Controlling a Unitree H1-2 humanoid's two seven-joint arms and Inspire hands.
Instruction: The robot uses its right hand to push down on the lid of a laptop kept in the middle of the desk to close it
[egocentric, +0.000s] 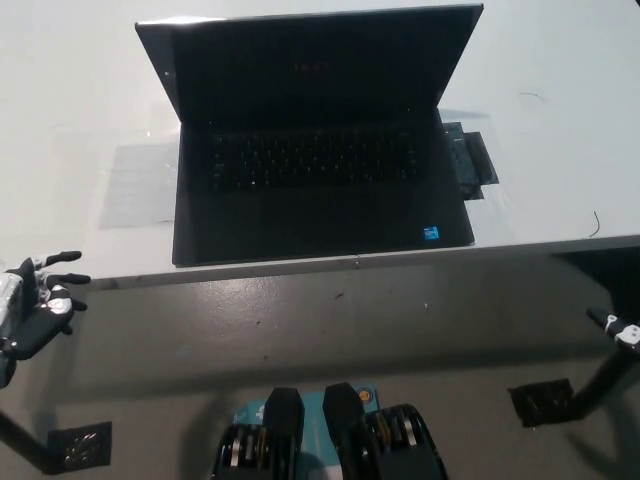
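laptop (315, 150) open on desk (560, 120) | black object (470, 165) touching right edge

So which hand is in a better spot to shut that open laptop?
Neither is near yet. The laptop stands open mid-desk; both hands hang below the desk edge. The left hand shows fully, the right hand barely. Judging by position alone, it's about even.

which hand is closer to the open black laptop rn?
Left, marginally. The white left hand hangs below the white desk's front edge, off the black laptop's left corner. The black right hand sits farther off, lower right.
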